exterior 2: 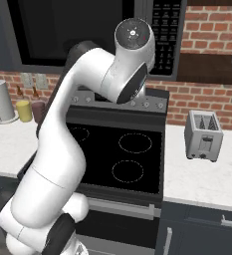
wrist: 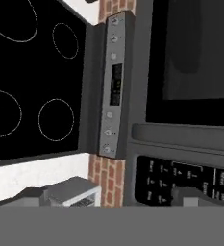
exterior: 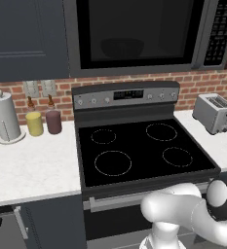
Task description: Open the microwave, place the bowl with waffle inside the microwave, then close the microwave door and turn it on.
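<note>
I see the microwave point(exterior: 134, 34) shut above the stove point(exterior: 139, 148), toaster point(exterior: 215, 113) at 3 o'clock; my gripper point(wrist: 106, 194) fingers spread apart.

- Home kitchen, rendered.
- Black glass-top stove point(exterior: 139, 148) with four burner rings, set between white counters point(exterior: 29, 168).
- Microwave point(exterior: 144, 34) mounted above it; red brick backsplash point(exterior: 202, 82).
- Silver toaster point(exterior: 215, 113), paper towel roll point(exterior: 4, 116), dark cabinets point(exterior: 25, 36).
</note>
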